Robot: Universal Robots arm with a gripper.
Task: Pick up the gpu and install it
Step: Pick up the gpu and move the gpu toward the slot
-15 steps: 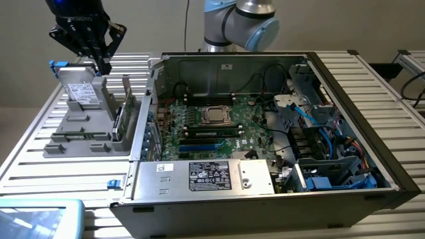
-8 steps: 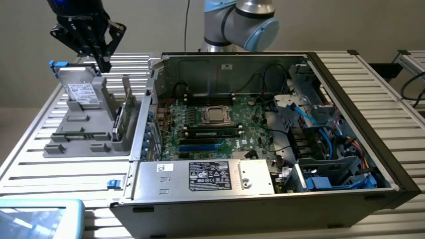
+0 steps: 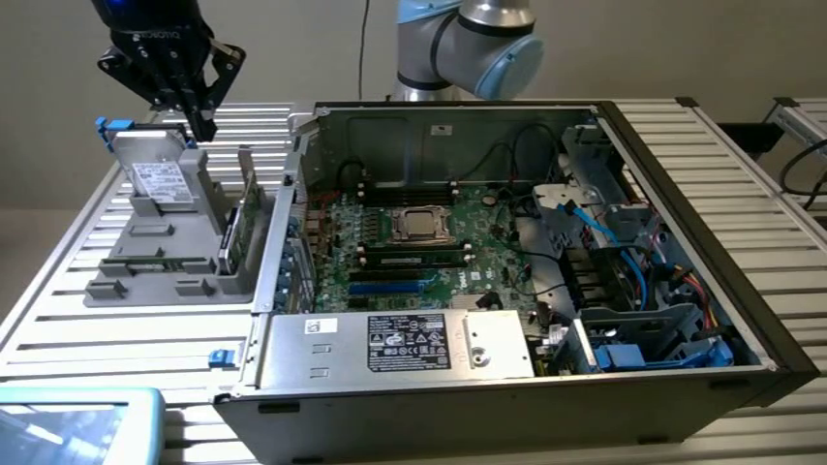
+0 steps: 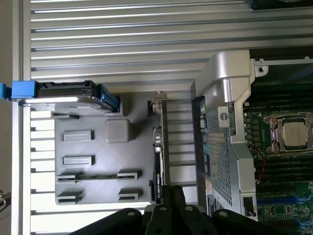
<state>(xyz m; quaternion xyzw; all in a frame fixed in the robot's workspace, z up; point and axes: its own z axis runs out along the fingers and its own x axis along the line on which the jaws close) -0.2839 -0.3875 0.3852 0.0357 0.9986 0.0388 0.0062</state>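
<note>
The gpu (image 3: 238,229) stands on edge in a slot at the right side of a grey holder (image 3: 145,263), a thin green card with a silver bracket at its far end. In the wrist view the gpu (image 4: 157,147) appears edge-on as a narrow strip on the holder (image 4: 107,171). My gripper (image 3: 203,127) hangs above the holder's right side, high over the card. Its black fingers meet at the tips with nothing between them. In the wrist view the gripper (image 4: 172,192) sits close to one end of the card's edge, high above it.
A silver hard drive (image 3: 162,180) with a white label leans in the holder, blue tabs at its end. The open computer case (image 3: 679,184) fills the middle, with motherboard (image 3: 413,208), power supply (image 3: 394,344) and blue cables. A screen's corner (image 3: 65,426) lies at the front left.
</note>
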